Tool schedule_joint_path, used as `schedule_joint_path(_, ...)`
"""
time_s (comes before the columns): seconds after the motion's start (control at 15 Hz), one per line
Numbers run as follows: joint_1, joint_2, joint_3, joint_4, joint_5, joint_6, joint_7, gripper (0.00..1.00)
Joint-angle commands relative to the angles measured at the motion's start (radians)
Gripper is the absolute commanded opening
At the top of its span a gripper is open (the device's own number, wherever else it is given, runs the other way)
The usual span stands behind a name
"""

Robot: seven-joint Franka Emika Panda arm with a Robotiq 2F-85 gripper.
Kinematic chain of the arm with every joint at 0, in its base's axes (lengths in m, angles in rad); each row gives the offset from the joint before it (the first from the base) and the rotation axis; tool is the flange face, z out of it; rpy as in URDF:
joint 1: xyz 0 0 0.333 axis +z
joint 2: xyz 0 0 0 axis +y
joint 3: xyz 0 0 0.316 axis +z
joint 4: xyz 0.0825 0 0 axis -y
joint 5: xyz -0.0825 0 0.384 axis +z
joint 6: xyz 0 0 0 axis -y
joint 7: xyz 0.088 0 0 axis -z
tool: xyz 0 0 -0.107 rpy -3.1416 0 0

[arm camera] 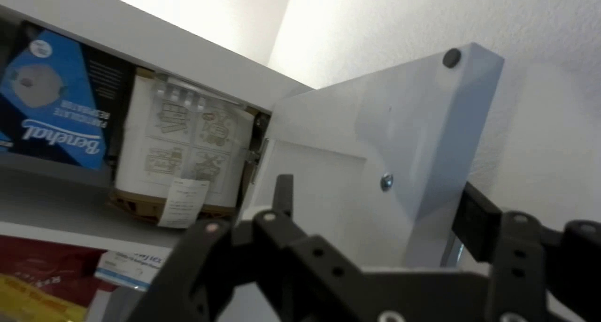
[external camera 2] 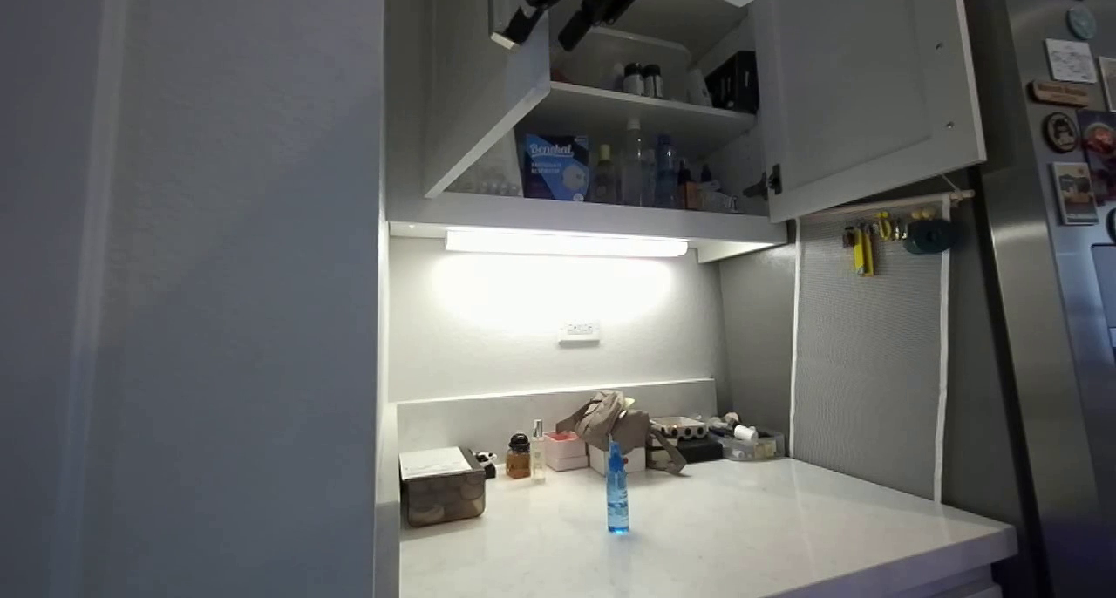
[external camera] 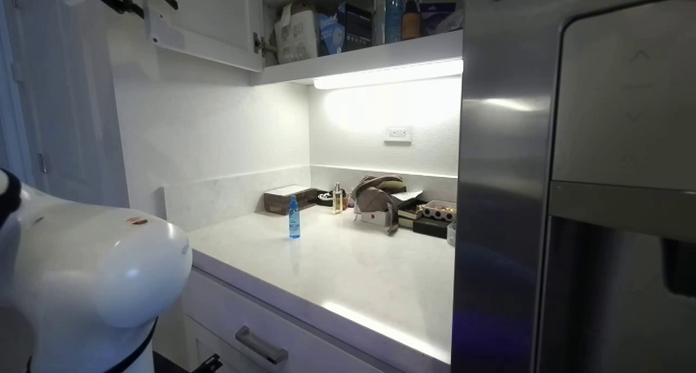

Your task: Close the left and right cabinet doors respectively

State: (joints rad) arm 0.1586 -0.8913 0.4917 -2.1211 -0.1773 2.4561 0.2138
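Observation:
The left cabinet door (external camera: 212,28) is a white panel standing open toward the side wall. It also shows in an exterior view (external camera 2: 488,101) and in the wrist view (arm camera: 328,186), inner face visible. The right cabinet door (external camera 2: 863,84) stands wide open on the fridge side; it is out of the wrist view. My gripper (arm camera: 378,209) is open, its fingers on either side of the left door's free edge: one at the inner face, the other past the edge on the outer side. The gripper is high up in both exterior views (external camera: 159,8) (external camera 2: 540,38). I cannot tell whether the fingers touch the door.
The cabinet shelf (external camera 2: 602,210) holds boxes and bottles close behind the doors. A textured wall (arm camera: 540,101) lies beside the left door. The steel fridge (external camera: 505,144) stands on the right. Below, a blue spray bottle (external camera 2: 617,493) stands on the white counter (external camera 2: 697,537).

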Motion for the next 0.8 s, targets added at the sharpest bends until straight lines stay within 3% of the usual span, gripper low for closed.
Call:
schedule_joint_path(0.0, -0.060, -0.098, -0.031, -0.028, -0.018, -0.045, 0.019, 1.00)
schedule_joint_path(0.4, -0.135, -0.140, -0.132, -0.008, -0.023, -0.098, -0.028, 1.00)
schedule_joint_path(0.73, -0.195, -0.123, -0.241, -0.002, -0.048, -0.065, -0.076, 1.00)
